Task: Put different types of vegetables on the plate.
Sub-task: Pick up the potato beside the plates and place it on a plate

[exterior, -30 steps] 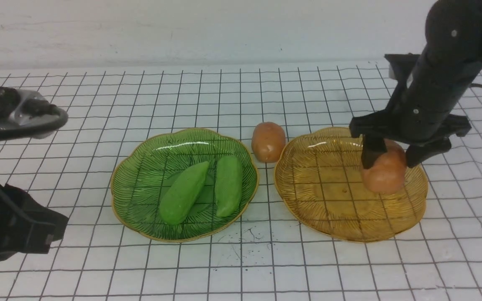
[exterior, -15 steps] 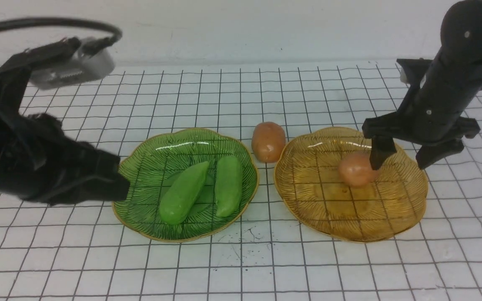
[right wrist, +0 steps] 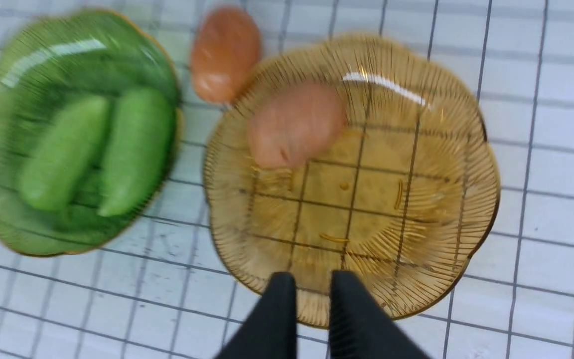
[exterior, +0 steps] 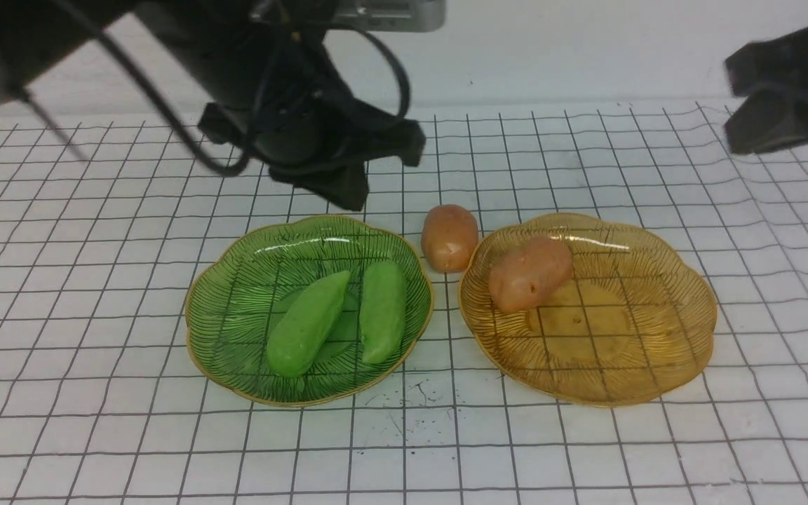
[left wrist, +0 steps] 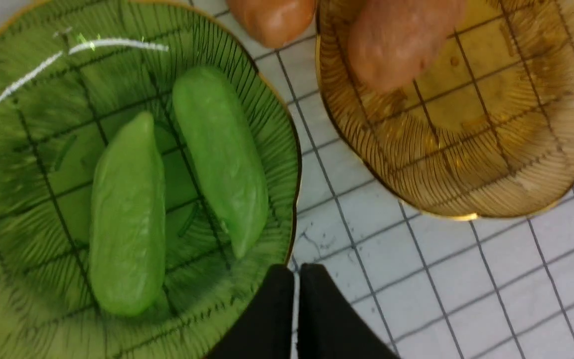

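Note:
Two light-green cucumber-like vegetables point(exterior: 306, 322) point(exterior: 383, 312) lie side by side in the green plate point(exterior: 207, 330). One orange-brown potato point(exterior: 530, 273) rests on the left part of the amber plate point(exterior: 684, 337). A second potato point(exterior: 450, 237) sits on the table between the two plates' back rims. My left gripper point(exterior: 349, 193) hangs shut and empty above the green plate's back edge; in its wrist view its tips point(left wrist: 295, 271) touch. My right arm point(exterior: 790, 84) is raised at the far right. Its gripper point(right wrist: 312, 281) has its fingers nearly together, holding nothing.
The table is a white sheet with a black grid point(exterior: 95, 435). A pale wall point(exterior: 551, 49) runs along the back edge. The left arm's cable point(exterior: 165, 119) loops above the table's back left.
The right gripper let go of the potato, rose away to the upper right and closed. The potato rolled to the amber plate's left side. The left arm swung in from the left.

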